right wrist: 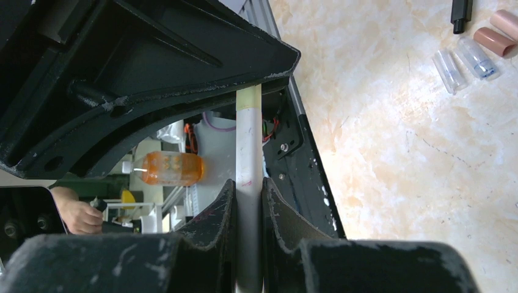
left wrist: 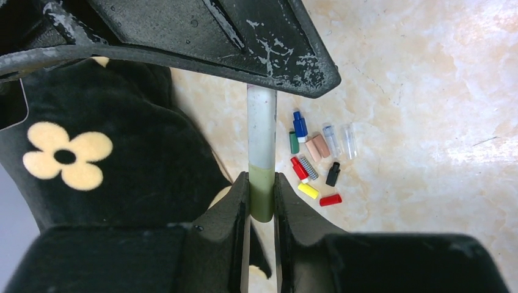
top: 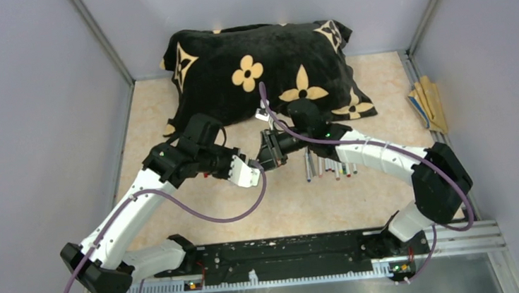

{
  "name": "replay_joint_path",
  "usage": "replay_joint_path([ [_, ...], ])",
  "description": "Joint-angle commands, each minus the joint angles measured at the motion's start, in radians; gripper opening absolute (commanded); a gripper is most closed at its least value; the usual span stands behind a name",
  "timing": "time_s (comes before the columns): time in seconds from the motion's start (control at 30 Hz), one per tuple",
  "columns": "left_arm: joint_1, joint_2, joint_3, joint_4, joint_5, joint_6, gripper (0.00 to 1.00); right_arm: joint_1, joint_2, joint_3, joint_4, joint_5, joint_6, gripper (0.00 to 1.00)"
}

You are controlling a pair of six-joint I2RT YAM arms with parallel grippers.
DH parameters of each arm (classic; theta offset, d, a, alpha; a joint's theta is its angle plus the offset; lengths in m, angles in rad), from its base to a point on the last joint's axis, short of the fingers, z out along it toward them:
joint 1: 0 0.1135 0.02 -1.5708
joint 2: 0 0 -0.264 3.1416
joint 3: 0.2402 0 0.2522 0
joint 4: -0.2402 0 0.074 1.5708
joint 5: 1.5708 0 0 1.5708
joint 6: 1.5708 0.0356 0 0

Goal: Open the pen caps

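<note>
Grip is shared: our left gripper (left wrist: pixel 261 180) pinches the olive-green pen cap (left wrist: pixel 262 198), our right gripper (right wrist: pixel 249 187) clamps that pen's white barrel (right wrist: pixel 248 134); loose caps (left wrist: pixel 314 165) lie nearby on the table (left wrist: pixel 427 73).

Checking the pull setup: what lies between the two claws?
One white pen with an olive cap bridges them: left claw pinches the cap, right claw grips the barrel. Left wrist view shows it.
</note>
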Motion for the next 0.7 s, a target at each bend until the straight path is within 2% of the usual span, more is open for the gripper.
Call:
replay_joint_path([
  [0.0, -0.012, 0.002, 0.001, -0.019, 0.042, 0.018, 0.18, -0.001, 0.018, 0.034, 0.117, 0.001, 0.014, 0.00],
  [0.07, -0.015, -0.002, -0.008, -0.016, 0.042, 0.023, 0.21, -0.001, 0.027, 0.037, 0.134, -0.002, 0.025, 0.00],
  [0.2, -0.017, -0.007, -0.025, -0.021, 0.021, 0.042, 0.19, -0.002, 0.036, 0.044, 0.148, -0.010, 0.035, 0.00],
  [0.33, -0.017, -0.020, -0.062, -0.032, -0.031, 0.087, 0.00, -0.002, 0.030, 0.037, 0.121, -0.010, 0.014, 0.00],
  [0.5, -0.017, -0.044, -0.125, -0.001, -0.127, 0.124, 0.00, -0.010, 0.008, 0.009, 0.078, -0.010, -0.012, 0.00],
  [0.67, -0.005, -0.004, -0.159, 0.023, -0.262, 0.117, 0.00, -0.041, -0.058, -0.044, 0.010, 0.006, -0.050, 0.00],
])
